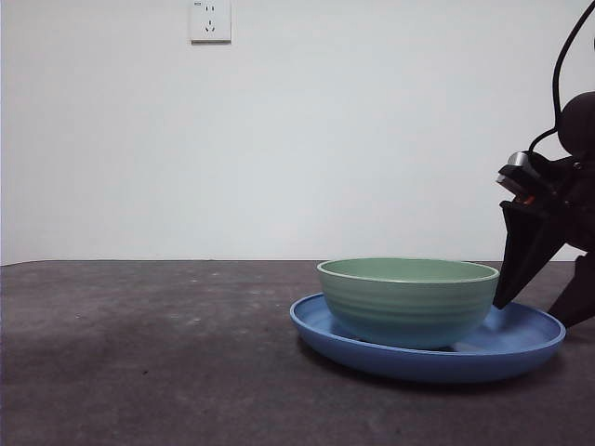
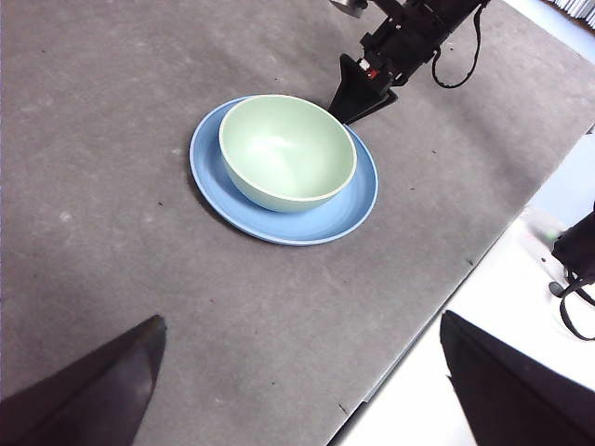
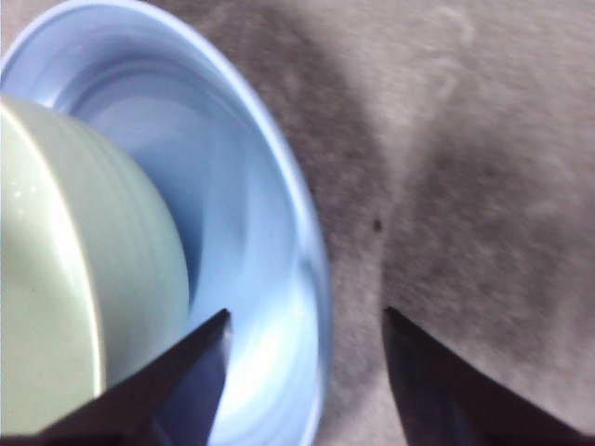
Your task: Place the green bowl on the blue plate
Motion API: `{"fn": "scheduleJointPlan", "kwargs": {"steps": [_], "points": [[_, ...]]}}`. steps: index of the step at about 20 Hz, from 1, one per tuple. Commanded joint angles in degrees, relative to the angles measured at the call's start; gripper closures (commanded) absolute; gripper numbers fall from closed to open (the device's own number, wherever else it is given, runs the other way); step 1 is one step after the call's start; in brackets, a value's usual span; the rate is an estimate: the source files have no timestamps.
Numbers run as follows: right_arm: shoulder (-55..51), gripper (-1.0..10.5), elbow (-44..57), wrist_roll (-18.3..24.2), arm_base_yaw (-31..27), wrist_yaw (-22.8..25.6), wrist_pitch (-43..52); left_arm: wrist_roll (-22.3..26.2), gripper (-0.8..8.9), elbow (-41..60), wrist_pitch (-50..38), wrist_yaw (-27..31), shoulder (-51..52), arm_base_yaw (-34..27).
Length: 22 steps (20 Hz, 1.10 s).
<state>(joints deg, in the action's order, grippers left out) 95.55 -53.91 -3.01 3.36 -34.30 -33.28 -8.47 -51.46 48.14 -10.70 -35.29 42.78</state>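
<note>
the green bowl [image 1: 408, 301] sits upright inside the blue plate [image 1: 521, 348] on the dark grey table [image 1: 139, 353], a little off centre, so more of the plate's floor shows on the side nearest my right gripper [image 1: 539, 307]. that gripper is low at the plate's edge, just beside the bowl and not touching it. its jaws are half open and closing, with the plate's edge between them, one over the plate's sloping rim [image 3: 297, 242] close to the bowl's ridged side [image 3: 112, 279], the other out over bare table. my left gripper [image 2: 297, 390] hangs high and well back from the plate [image 2: 279, 228], its jaws wide apart and empty, looking down on the bowl [image 2: 286, 149] and on the right gripper [image 2: 358, 98] beyond it. a white wall socket [image 1: 210, 20] is behind.
</note>
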Motion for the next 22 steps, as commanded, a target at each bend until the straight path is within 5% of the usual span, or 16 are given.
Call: {"fn": "scheduleJointPlan", "kwargs": {"steps": [1, 6, 22], "points": [[2.01, 7.9, -0.83, 0.24, 0.70, -0.11, 0.68, 0.22, 3.37, -0.28, -0.57, -0.28, -0.24, 0.31], [2.62, 9.3, -0.81, -1.07, 1.42, 4.31, 0.68, 0.20, 3.37, -0.28, -0.57, -0.28, -0.24, 0.31], [-5.40, 9.3, -2.73, -8.74, 2.60, 3.80, -1.40, 0.20, 3.37, -0.28, -0.57, -0.28, -0.24, 0.31]]}}
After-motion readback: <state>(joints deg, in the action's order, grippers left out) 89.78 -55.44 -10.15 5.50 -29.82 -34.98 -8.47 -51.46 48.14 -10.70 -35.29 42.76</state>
